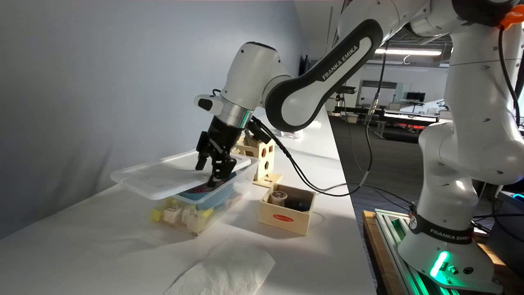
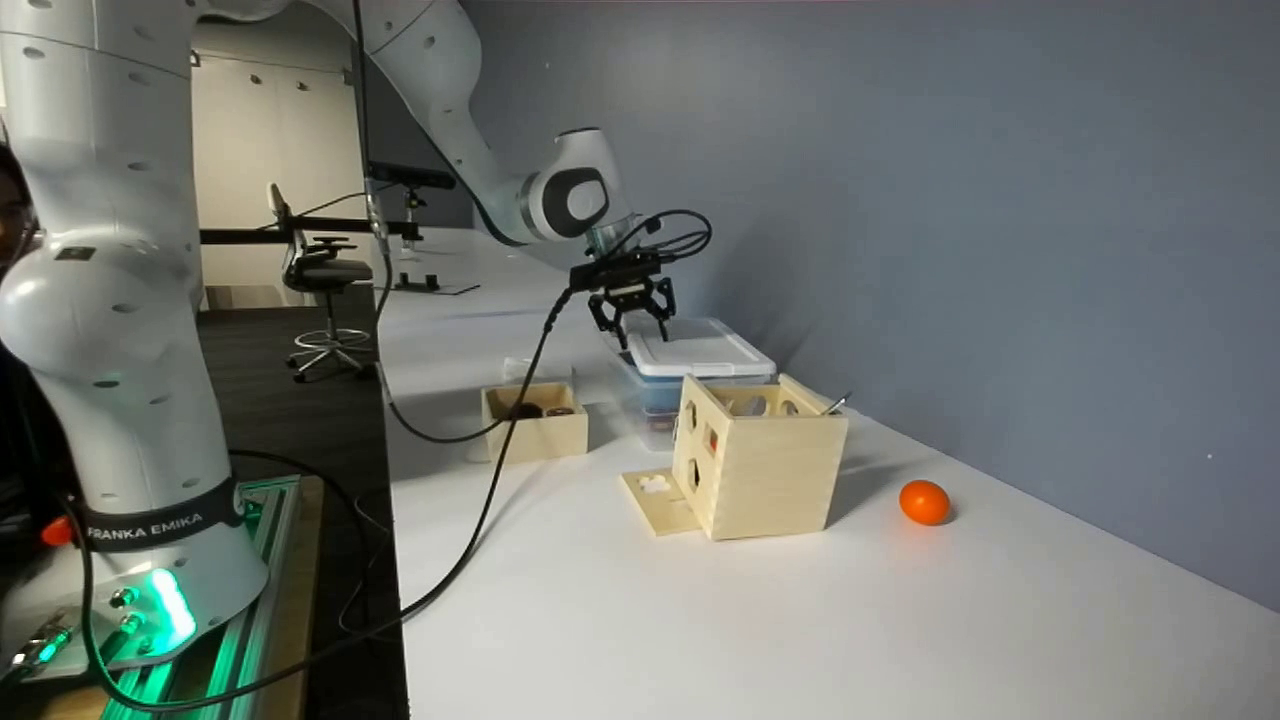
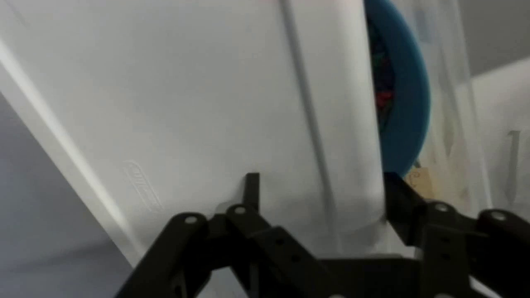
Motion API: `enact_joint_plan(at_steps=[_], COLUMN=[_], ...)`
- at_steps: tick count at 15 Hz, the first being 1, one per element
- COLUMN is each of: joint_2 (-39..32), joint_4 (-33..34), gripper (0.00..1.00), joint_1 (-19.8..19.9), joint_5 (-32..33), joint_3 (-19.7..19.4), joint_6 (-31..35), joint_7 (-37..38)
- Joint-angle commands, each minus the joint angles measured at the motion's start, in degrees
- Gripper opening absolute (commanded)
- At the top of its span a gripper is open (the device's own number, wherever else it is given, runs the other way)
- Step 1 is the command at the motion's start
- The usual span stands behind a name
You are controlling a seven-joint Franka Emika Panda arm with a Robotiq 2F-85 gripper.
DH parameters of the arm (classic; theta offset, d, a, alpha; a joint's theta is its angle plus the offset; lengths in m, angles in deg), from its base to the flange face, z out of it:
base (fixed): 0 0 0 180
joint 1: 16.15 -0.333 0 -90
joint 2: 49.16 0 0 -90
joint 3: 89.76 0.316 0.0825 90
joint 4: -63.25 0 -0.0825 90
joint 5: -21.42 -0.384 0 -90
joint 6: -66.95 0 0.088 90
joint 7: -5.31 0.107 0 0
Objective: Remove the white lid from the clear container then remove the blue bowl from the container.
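We see the jaws spread apart, one finger (image 3: pixel 251 192) over the white lid (image 3: pixel 198 103), the other past its edge, perhaps to push or pinch it; beneath them the lid lies skewed across the clear container (image 1: pixel 247 179), partly baring the blue bowl (image 3: pixel 411 99) inside

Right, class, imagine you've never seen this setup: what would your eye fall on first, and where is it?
Probably the big white robot arm, stretched over the table with its black gripper open at the white lid. That lid lies askew over the clear container, leaving part of the blue bowl showing. Next, perhaps, the bright orange ball on the table near the wall in an exterior view.
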Motion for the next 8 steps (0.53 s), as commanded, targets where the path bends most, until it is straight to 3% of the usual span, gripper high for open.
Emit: enact_joint_plan(at_steps=[1,7,8], joint_2=[2.94,4.55,4.83], joint_4=[-1.03,-0.19,-0.12], gripper=[0.44,0.05,0.06], joint_1=[0.12,-0.44,-0.36], joint_5=[7.37,19.2,20.91], joint_3=[-1.61,-4.4,-4.59], joint_6=[4.36,6.46,6.36], joint_7=[10.11,23.91,25.66])
